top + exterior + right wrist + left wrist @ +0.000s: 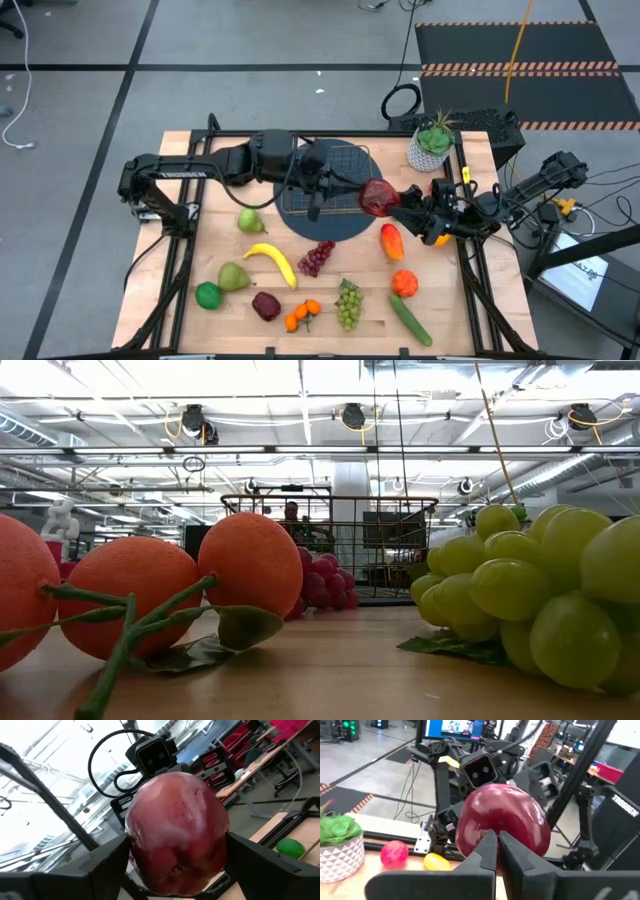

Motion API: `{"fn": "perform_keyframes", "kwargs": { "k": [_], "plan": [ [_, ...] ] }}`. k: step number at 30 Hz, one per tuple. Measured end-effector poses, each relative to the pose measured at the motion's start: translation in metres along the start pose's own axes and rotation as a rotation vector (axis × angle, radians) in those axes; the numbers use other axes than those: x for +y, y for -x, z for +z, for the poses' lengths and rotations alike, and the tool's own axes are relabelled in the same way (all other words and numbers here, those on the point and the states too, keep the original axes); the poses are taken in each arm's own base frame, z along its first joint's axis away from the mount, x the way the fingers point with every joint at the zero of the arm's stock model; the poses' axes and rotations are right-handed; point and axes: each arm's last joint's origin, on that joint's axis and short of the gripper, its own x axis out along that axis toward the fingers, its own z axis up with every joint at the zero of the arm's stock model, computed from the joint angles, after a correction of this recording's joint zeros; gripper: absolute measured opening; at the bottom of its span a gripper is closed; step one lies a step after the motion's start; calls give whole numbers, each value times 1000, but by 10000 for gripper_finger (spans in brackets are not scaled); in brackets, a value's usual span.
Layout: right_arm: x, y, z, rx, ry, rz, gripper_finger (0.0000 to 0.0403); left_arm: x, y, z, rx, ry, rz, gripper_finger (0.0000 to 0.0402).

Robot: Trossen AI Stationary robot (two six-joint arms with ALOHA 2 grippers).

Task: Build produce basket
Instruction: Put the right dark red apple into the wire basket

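A shiny red apple (378,197) hangs in the air between my two grippers, just right of the wire-mesh basket (335,175). The basket rests on a round dark mat (325,218) and also shows in the low view (330,550). My left gripper (358,192) reaches over the basket, its fingers nearly together against the apple (505,820). My right gripper (402,202) comes from the right and is opening around the apple (175,830). The other produce lies on the table. My left gripper has its two fingertips (490,842) close together against the apple's side facing it (495,827), coming level from the table's left. What lies between the tips is hidden by the fingers themselves. My right gripper has the apple between its two opening fingers, one on each side (132,845), coming level from the table's right. The apple is lifted clear of the table and the basket.
A potted plant (432,145) stands at the far right. On the near half lie a mango (391,241), red grapes (317,257), a banana (272,262), pears (250,220), a lime (207,295), a dark apple (266,305), oranges (302,315), green grapes (348,303) and a cucumber (410,320).
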Motion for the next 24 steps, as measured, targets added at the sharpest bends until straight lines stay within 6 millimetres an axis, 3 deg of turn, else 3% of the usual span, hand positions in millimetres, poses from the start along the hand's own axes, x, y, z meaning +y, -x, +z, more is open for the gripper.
{"fn": "perform_keyframes", "kwargs": {
  "k": [8,16,24],
  "plan": [
    [-3,1,-1,-11,48,-73,344,18,16,10,-5,23,68,4],
    [-11,7,-3,59,54,-157,341,36,42,22,-5,29,183,3],
    [-23,18,-6,158,-9,-257,316,63,60,14,126,97,347,3]
  ]
}}
